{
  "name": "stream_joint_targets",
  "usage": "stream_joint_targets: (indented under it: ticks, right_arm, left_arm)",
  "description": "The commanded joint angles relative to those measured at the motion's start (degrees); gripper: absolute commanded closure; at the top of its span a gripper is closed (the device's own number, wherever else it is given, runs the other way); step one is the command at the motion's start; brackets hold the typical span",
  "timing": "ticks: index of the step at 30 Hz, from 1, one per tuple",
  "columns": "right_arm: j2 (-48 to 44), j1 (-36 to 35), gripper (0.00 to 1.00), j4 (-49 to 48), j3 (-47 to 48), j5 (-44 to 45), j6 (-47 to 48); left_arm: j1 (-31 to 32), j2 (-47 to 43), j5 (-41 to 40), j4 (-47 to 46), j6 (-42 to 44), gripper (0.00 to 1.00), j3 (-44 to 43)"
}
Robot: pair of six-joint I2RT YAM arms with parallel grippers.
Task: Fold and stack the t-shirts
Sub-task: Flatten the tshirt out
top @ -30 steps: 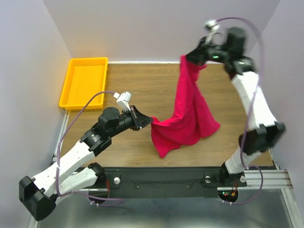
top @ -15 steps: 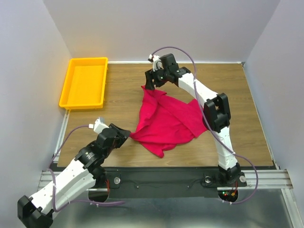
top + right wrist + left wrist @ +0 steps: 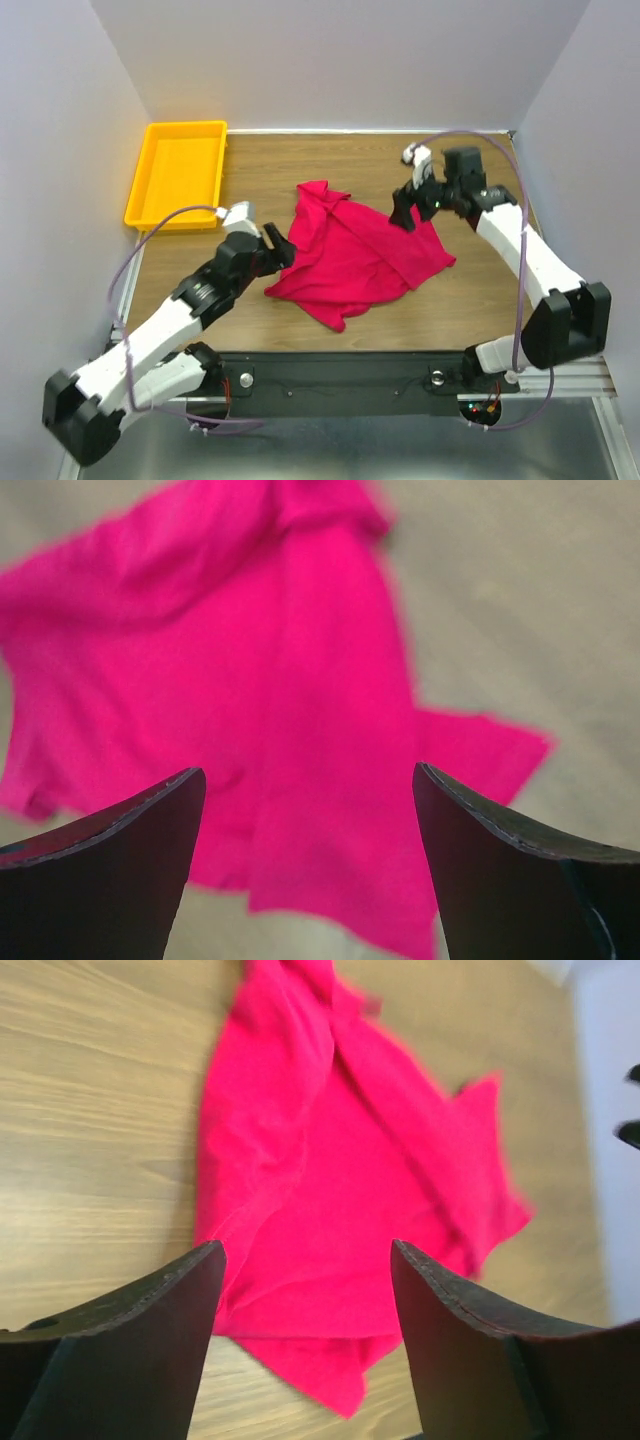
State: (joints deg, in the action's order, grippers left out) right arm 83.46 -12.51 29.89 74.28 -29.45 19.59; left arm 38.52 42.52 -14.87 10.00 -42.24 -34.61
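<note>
1. The bench [image 3: 480,290] fills the middle of the top view. Its bare wood gives the cloth a flat place to be spread, and both arms reach it from the bottom edge.
2. The t-shirt [image 3: 350,255] lies crumpled on the bench at frame centre, between the two arms, so either one can get at an edge. It's rumpled and not folded yet. Its widest spread runs from the lower left to the right of the heap, and a narrow bunched end points toward the upper centre. I can't tell neck from hem, and no label shows.
3. The yellow tray [image 3: 137,175] sits in the upper left corner, well apart from the shirt and out of the working area.
4. The left end effector [image 3: 278,245] hovers just beside the shirt's left edge. In its wrist view its fingers are spread wide with nothing between them, only red cloth below. My read is that it's lining up for a corner.
5. The right end effector [image 3: 405,212] is over the shirt's upper right edge, its fingers likewise parted and empty, flanking the cloth from the opposite side.
</note>
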Motion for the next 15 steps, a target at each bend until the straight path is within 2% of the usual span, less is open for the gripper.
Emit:
stream_joint_targets:
  ticks: [1, 3, 5, 9, 12, 15]
  right_arm:
    - [-4.7, -1.99, 0.1, 4.04, -11.4, -0.7, 3.79]
    - [-6.81, -1.11, 0.11, 4.91, -14.94, 1.85, 1.42]
    - [-8.31, 0.38, 0.12, 4.92, -19.77, 2.9, 1.14]
    - [-6.83, 0.47, 0.23, 5.0, -23.56, 6.69, 1.94]
    - [-5.59, 0.3, 0.31, 5.44, -24.54, 3.1, 2.55]
    - [-3.49, 0.03, 0.35, 6.32, -23.22, 2.56, 2.47]
  left_arm:
    - [0.15, 13.61, 11.26, -6.92, 13.13, 0.25, -5.53]
    - [0.76, 21.35, 11.71, -5.87, 17.88, 0.3, -8.62]
    - [2.34, 26.79, 9.18, -4.56, 21.56, 0.3, -12.75]
    - [3.75, 32.61, 6.0, -3.67, 24.13, 0.3, -17.76]
    - [4.8, 34.99, 5.3, -4.11, 23.43, 0.3, -18.21]
    - [5.68, 36.05, 4.5, -4.9, 22.03, 0.31, -17.6]
